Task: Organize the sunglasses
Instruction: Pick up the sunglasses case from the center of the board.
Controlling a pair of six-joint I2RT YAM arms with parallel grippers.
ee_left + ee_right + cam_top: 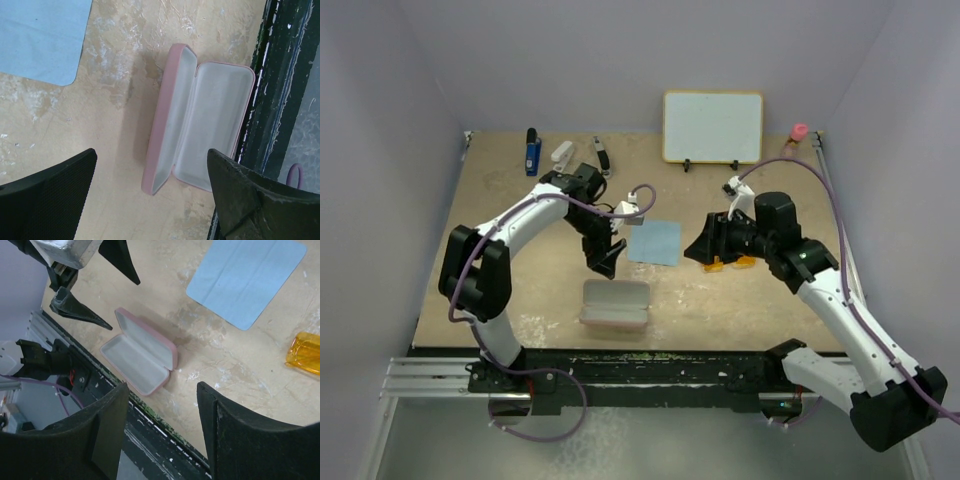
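On the table the pink glasses case lies open and empty near the front edge, with the light blue cloth flat behind it. The orange sunglasses rest on bare wood right of the cloth, well apart from the case, so I judge the putting-away not yet begun. My left pincer hangs spread and empty above the case; my right pincer, spread and empty too, hovers near the sunglasses.

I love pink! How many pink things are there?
2. The open pink case lies near the front edge; a small pink thing sits at the far right corner. More may be hidden.
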